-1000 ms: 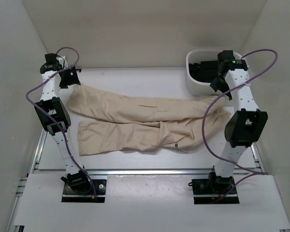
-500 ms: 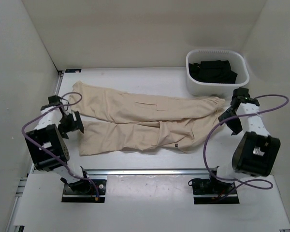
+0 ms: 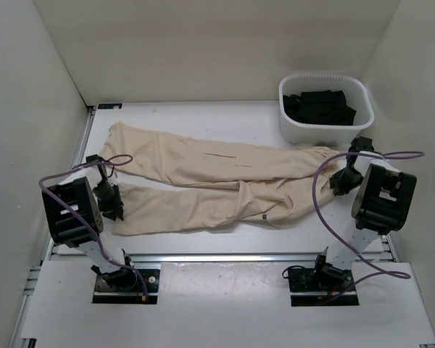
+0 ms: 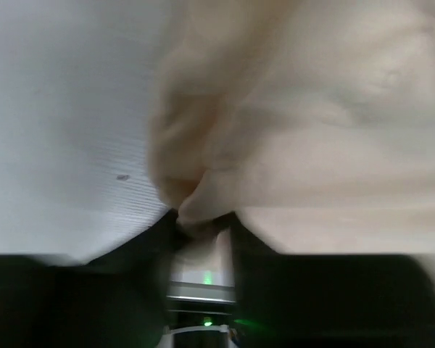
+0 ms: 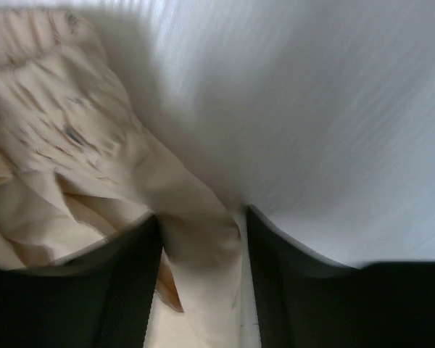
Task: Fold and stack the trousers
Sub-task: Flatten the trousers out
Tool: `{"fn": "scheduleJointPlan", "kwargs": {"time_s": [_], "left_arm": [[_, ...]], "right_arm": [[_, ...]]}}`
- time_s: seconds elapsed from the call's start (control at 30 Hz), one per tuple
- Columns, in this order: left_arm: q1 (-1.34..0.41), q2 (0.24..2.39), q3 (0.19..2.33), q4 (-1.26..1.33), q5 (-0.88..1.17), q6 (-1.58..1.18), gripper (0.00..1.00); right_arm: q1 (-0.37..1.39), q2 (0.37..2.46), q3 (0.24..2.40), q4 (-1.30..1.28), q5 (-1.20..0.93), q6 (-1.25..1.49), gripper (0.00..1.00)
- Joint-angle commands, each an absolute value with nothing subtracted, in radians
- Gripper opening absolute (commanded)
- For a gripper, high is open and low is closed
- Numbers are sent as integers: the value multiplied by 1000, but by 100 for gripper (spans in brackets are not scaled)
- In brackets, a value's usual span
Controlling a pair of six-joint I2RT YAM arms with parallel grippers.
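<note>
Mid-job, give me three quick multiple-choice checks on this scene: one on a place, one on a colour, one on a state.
1. The basket stands at the table's: A far right; B far left; C near edge.
2. The trousers are: A black; B beige; C blue.
3. The trousers lie: A folded small; B in the basket; C spread full length.
Key: A, the basket sits by the far right corner; B, the cloth is beige; C, both legs lie stretched out on the table.
</note>
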State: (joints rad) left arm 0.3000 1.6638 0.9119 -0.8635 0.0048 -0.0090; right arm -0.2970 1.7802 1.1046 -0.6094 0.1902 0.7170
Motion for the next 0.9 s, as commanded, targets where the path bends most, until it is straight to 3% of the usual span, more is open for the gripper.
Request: {"fn": "scheduleJointPlan", "kwargs": {"time_s": [0.0,0.03,0.1,0.23,0.5,0.63,0.8,0.83,0.87], "left_arm": [[304,1769,839,-721,71,0,28],[304,1769,830,-721,40,0,14],[343,1753,830,-721,5,0,14],[512,1625,891,-761,-44,0,14],[637,1575,1463,-1204,167,0,14],[546,1774,1708,-1313,213,0,14],[410,2214,2058,-1313,161,0,14],[391,2273,2186,-1313,161,0,28],[376,2327,2245,-1313,149,0,35]], "right_arm": [[-324,1807,1043,-555,140,770,31],[-334,1807,1032,-555,140,779,20],[-334,1766,1009,-586,159,791,0],[-334,1576,924,-696,268,837,0],[-334,1048,815,-920,291,809,0],[-334,1040,827,-934,253,746,0],[-334,1207,888,-913,221,649,0],[-334,1262,897,-901,204,640,0],[-334,1290,911,-890,175,629,0]]}}
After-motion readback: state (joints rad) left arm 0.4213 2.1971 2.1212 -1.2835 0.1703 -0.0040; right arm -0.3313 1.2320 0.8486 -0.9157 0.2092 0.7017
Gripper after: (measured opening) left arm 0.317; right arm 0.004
